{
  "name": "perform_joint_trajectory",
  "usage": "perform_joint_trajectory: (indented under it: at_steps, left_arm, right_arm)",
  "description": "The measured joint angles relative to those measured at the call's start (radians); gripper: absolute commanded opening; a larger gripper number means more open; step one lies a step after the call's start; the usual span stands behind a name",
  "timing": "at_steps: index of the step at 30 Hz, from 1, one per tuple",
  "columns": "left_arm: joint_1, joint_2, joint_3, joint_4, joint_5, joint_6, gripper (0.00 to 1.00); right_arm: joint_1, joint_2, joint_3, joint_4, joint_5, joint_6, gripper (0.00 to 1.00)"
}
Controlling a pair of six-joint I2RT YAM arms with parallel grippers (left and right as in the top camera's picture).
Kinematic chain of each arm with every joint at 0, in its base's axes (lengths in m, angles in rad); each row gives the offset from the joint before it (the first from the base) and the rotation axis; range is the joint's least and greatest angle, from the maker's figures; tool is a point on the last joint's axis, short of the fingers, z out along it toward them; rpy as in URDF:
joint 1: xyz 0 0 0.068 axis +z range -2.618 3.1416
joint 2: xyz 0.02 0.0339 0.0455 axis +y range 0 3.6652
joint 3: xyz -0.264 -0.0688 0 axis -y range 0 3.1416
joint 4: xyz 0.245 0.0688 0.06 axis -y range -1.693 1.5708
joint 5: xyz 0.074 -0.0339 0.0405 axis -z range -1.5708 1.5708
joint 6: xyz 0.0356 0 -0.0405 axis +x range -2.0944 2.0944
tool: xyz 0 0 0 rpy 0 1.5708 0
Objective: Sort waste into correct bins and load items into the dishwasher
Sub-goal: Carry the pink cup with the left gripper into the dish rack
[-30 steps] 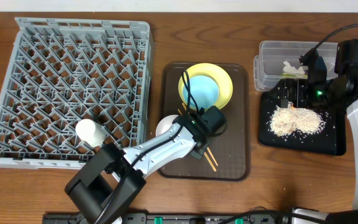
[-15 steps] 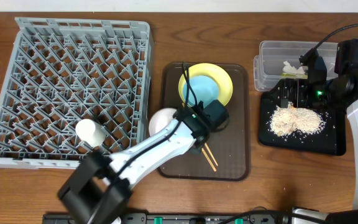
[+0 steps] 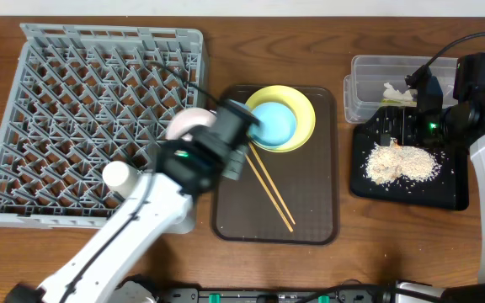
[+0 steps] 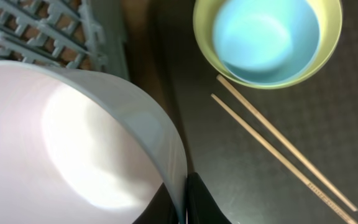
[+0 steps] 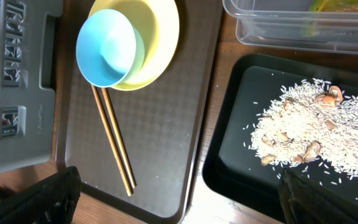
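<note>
The pale pink bowl hangs from the left gripper, whose fingers are pinched tight on its rim; it sits just left of the hand, over the right edge of the grey dish rack. Whether the bowl touches the rack cannot be told.

The brown wooden table fills the view, with a pale strip of wall along its far edge. The rack lies left of the hand, the dark brown tray just to its right. Well to the right of it are the black tray with its heap of rice scraps and, beyond that, the clear tub holding a white tissue. Just right of the hand the yellow plate carries the light blue bowl, and the two chopsticks lie to the hand's near right. The white cup rests in the rack, near-left of the hand. The right gripper hovers above the black tray, jaws spread wide and empty.

From overhead the left arm is smeared by motion and covers much of the bowl. In the wrist view the bowl runs off the frame. A green-yellow scrap in the tub is cut off.

A second ago the bowl was at the middle of the brown tray's left edge, the hand hiding the chopsticks; now it is up beside the rack and they lie bare
</note>
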Motion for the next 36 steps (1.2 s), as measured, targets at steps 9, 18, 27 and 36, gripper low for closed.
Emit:
perform_joint_trajectory:
  at_steps: [9,18,27,36]
  left_arm:
    - [0.467,-0.036,0.002,0.009,0.566,0.15,0.07]
    - [0.781,0.106,0.002,0.026,1.099,0.229,0.07]
    - [0.915,0.302,0.002,0.06,1.369,0.246,0.08]
    - [1.035,0.404,0.016,0.064,1.51,0.246,0.08]
  right_arm:
    - [0.0,0.0,0.0,0.0,0.0,0.0,0.99]
    - [0.0,0.0,0.0,-0.001,0.0,0.0,0.99]
    - [0.0,0.0,0.0,-0.005,0.0,0.0,0.99]
    - [0.0,0.0,0.0,-0.005,0.0,0.0,0.99]
